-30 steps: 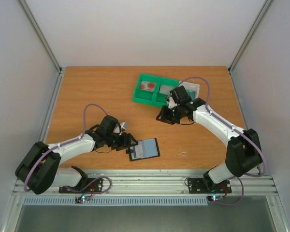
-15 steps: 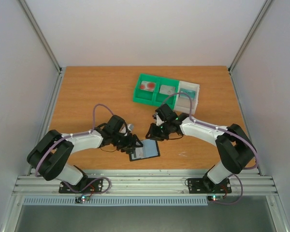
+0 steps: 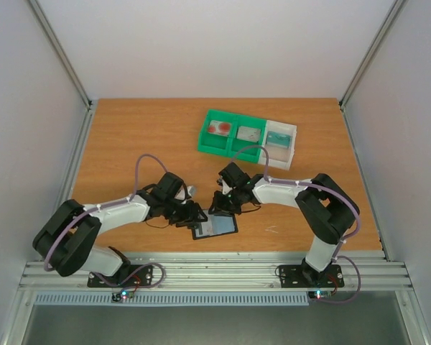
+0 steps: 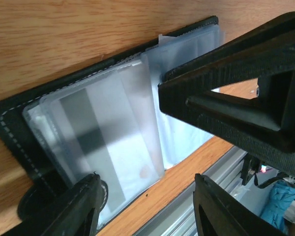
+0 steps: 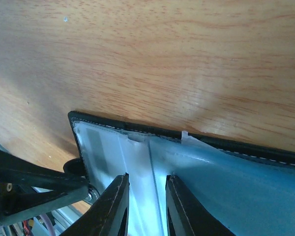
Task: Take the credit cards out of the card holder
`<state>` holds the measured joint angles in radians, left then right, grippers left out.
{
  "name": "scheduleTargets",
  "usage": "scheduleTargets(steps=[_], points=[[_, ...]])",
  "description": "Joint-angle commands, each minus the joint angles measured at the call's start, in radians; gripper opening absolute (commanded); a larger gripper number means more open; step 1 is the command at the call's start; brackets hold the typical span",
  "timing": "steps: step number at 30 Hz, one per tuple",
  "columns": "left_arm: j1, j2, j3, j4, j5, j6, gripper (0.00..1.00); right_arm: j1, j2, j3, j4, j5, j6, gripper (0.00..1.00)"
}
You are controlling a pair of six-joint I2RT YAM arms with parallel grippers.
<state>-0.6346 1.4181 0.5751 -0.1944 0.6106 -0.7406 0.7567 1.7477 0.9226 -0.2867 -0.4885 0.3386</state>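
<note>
The card holder (image 3: 217, 226) lies open near the table's front edge, black with pale grey-blue pockets. In the left wrist view the card holder (image 4: 19, 132) has a greyish card (image 4: 96, 140) in a clear pocket. My left gripper (image 3: 195, 215) is open at its left end; one finger (image 4: 76, 209) sits at the holder's corner. My right gripper (image 3: 221, 206) is open with its tips just over the inner pockets (image 5: 137, 157) near the fold, nothing held. A whitish red-marked card (image 3: 219, 128), a grey card (image 3: 248, 134) and a teal card (image 3: 277, 138) lie in the trays.
A green compartment tray (image 3: 205, 141) and a white tray (image 3: 291, 152) beside it stand at the back right. The metal rail (image 3: 215, 272) runs along the table's front edge, close to the holder. The two grippers are very close together.
My right arm has swung from the trays down to the card holder, uncovering the teal card in the white tray. My left gripper has stayed at the holder's left end.
</note>
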Motion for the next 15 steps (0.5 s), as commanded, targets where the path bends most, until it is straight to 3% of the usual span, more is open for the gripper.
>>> scheduleTargets(steps=[1, 10, 15], points=[[-0.003, -0.044, -0.008, -0.095, -0.054, 0.067, 0.52, 0.01, 0.015, -0.005, 0.028, 0.008, 0.012, 0.21], [-0.002, -0.103, -0.007, -0.19, -0.116, 0.105, 0.44, 0.012, 0.009, -0.031, 0.032, 0.018, 0.027, 0.19], [-0.007, -0.16, -0.046, -0.054, -0.015, 0.015, 0.41, 0.024, 0.007, -0.032, 0.043, 0.014, 0.038, 0.18]])
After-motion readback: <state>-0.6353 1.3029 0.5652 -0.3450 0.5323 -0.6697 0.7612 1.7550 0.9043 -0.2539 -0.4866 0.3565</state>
